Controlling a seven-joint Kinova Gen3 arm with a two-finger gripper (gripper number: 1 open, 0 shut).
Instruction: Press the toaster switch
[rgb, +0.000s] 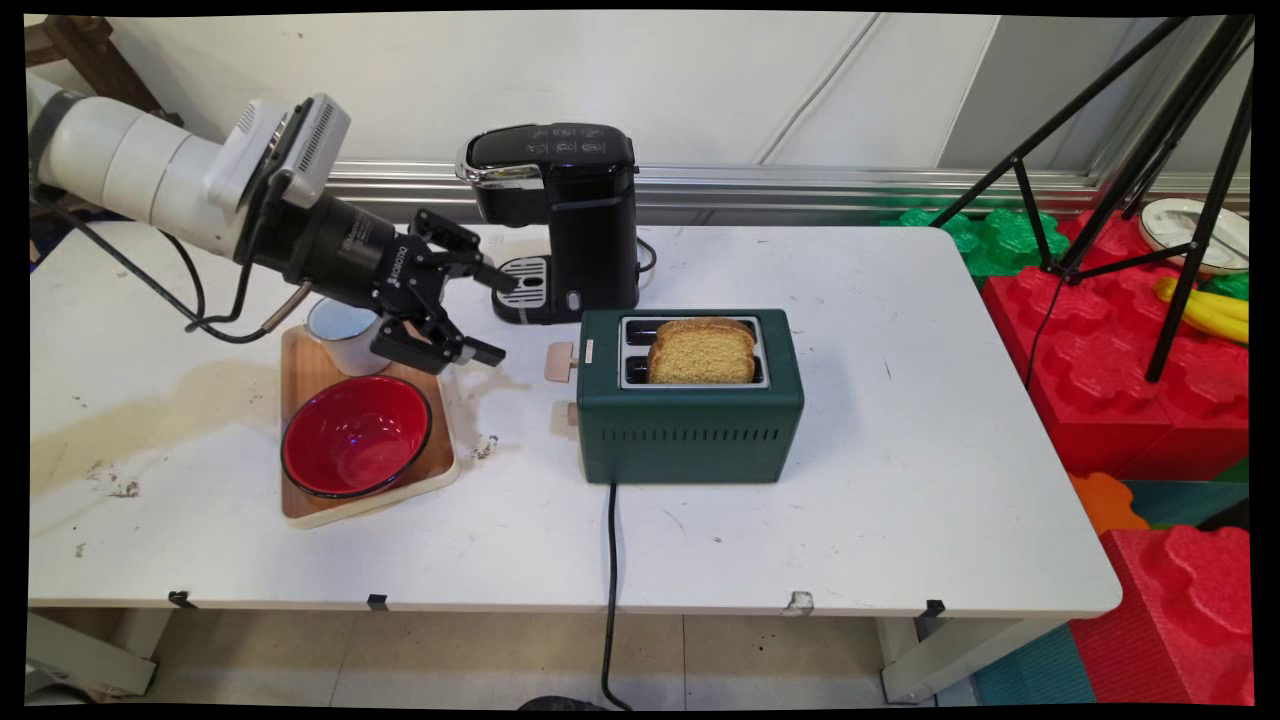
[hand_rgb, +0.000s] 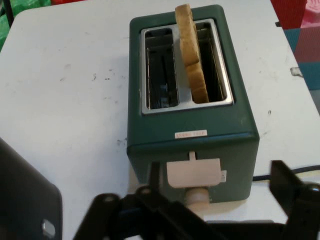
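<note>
Green toaster (rgb: 690, 420) on the counter (rgb: 900, 450), bread slice (rgb: 702, 352) upright in one slot.
Your hand (rgb: 495, 315) hovers with fingers spread apart, empty, beside the toaster's lever (hand_rgb: 193, 172), near the coffee machine (rgb: 560, 215).

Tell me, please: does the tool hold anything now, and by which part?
Nothing is held. The tool is open in the air, between the white mug and the green toaster, with empty space between its fingers.
</note>
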